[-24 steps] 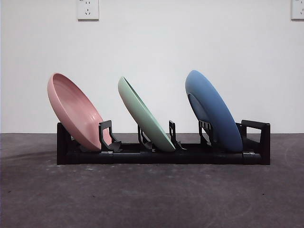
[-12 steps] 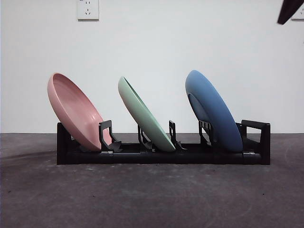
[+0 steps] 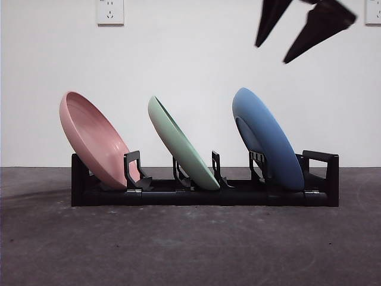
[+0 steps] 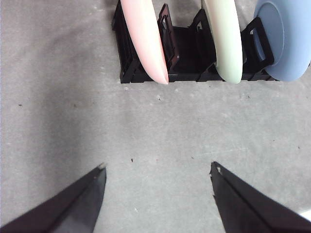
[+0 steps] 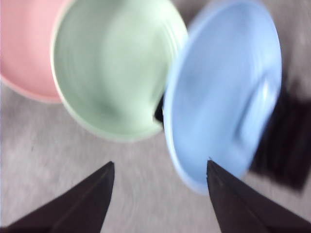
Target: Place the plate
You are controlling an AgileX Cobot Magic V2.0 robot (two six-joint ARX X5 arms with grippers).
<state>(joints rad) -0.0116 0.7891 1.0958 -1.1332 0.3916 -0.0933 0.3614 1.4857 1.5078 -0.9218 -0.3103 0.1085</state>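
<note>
Blue plate [image 3: 266, 140] stands leaning in the rack [image 3: 321, 179] below the right gripper [image 3: 280, 50], jaws apart and empty, nearer than the left gripper [image 4: 158, 167], also parted.

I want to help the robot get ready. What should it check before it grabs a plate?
1. Round blue plate leaning in the black slotted rack: ok.
2. Round green plate and round pink plate each in its own slot: ok.
3. Right tool open, nothing in it: ok.
4. Right tool above the blue plate, not touching: ok.
5. Left tool open, back from the rack: ok.
6. Exact line-up with the blue rim: cannot tell, the right wrist view is blurred.
</note>
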